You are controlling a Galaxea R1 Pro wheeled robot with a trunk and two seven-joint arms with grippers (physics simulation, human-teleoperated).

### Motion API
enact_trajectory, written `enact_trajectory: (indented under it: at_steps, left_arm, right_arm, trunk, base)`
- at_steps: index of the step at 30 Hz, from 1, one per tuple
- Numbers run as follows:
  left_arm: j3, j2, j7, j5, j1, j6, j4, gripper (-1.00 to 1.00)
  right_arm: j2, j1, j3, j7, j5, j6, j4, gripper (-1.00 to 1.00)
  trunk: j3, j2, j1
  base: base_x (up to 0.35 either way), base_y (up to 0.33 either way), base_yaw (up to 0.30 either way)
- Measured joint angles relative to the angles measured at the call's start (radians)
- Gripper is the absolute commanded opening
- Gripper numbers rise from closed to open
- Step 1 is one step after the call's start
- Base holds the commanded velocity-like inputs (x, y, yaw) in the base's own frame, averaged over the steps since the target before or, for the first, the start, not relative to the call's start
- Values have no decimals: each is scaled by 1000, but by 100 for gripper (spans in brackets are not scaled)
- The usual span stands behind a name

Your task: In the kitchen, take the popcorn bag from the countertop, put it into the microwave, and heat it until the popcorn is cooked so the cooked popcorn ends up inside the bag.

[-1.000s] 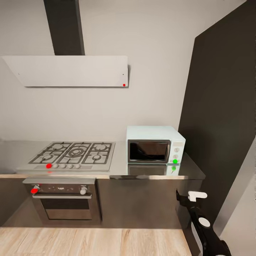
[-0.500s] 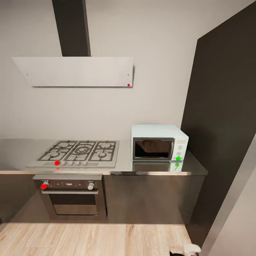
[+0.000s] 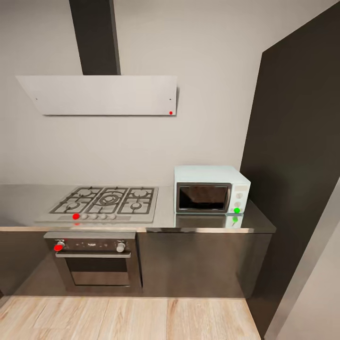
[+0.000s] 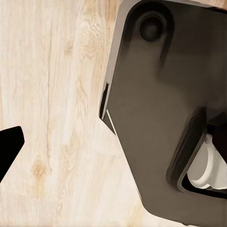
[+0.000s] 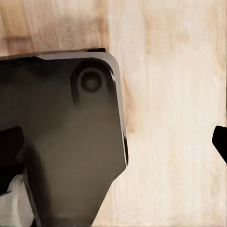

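Note:
The pale mint-blue microwave [image 3: 211,190] stands with its dark glass door closed at the right end of the steel countertop [image 3: 165,215], a green dot by its knobs. The popcorn bag and the popcorn are out of view. In the left wrist view my left gripper [image 4: 113,137] hangs over the wood floor with its black fingertips [image 4: 9,146] far apart and nothing between them. My right gripper [image 5: 113,146] is the same in the right wrist view, one fingertip [image 5: 220,142] at the picture's edge. Both grippers are open and empty.
A gas hob [image 3: 106,200] lies left of the microwave, a steel oven [image 3: 97,262] below it and a white slanted hood [image 3: 99,94] above. A tall dark cabinet [image 3: 293,165] closes the right side. Wood floor [image 3: 127,318] runs before the cabinets. My dark base [image 4: 156,118] shows under both wrists.
The head camera has shifted, so the kitchen sits slightly right and higher in view. My right arm has dropped out of the head view's lower right corner.

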Motion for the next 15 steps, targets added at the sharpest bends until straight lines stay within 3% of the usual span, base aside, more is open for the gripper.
enact_trajectory:
  at_steps: [4,15]
  left_arm:
    - [-1,0,0,0,0,0,0,100]
    - [-4,-1,-1,0,0,1,0,100]
  right_arm:
    - [0,37,0,-4,1,11,-1,100]
    - [0,42,-8,-4,-1,-10,-6,100]
  trunk:
    - [0,0,0]
    - [0,0,0]
  base:
    - [0,0,0]
    - [0,0,0]
